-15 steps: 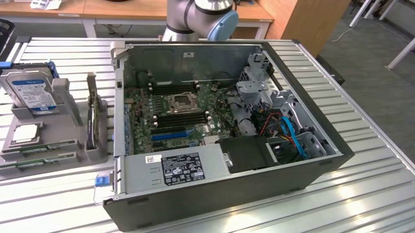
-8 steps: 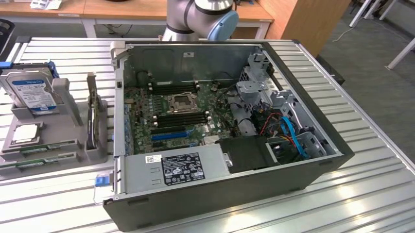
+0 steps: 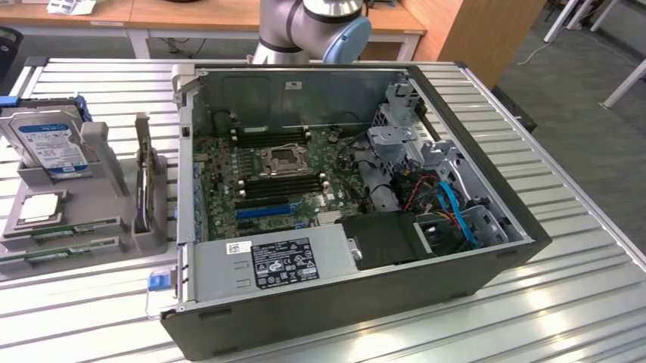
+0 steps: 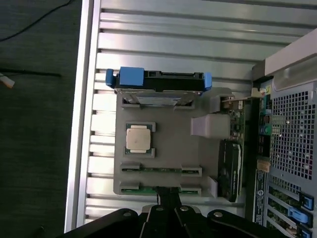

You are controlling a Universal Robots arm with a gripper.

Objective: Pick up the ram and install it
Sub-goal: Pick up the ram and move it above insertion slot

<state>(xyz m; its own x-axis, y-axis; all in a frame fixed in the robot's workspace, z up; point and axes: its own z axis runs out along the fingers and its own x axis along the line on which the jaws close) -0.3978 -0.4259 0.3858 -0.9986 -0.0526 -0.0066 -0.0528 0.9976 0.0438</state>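
Two green ram sticks stand on edge in slots of a grey holder tray [image 4: 168, 148]. One ram stick [image 4: 161, 169] [image 3: 69, 230] sits beside the other ram stick [image 4: 143, 189] [image 3: 56, 254], which lies at the tray's edge. My gripper [image 4: 169, 197] hangs well above that edge with its black fingers shut and nothing between them, its tips overlapping the outer stick in the wrist view. The open computer case [image 3: 485, 265] lies on its side, showing the motherboard [image 3: 302, 170] with black memory slots [image 3: 284, 186].
The tray also holds a hard drive [image 3: 48, 144] with blue clips [image 4: 131, 78], a silver processor [image 4: 138, 139] and an upright graphics card [image 3: 147, 181]. Everything rests on a slatted metal table [image 3: 565, 302]. The arm's base [image 3: 308, 26] rises behind the case.
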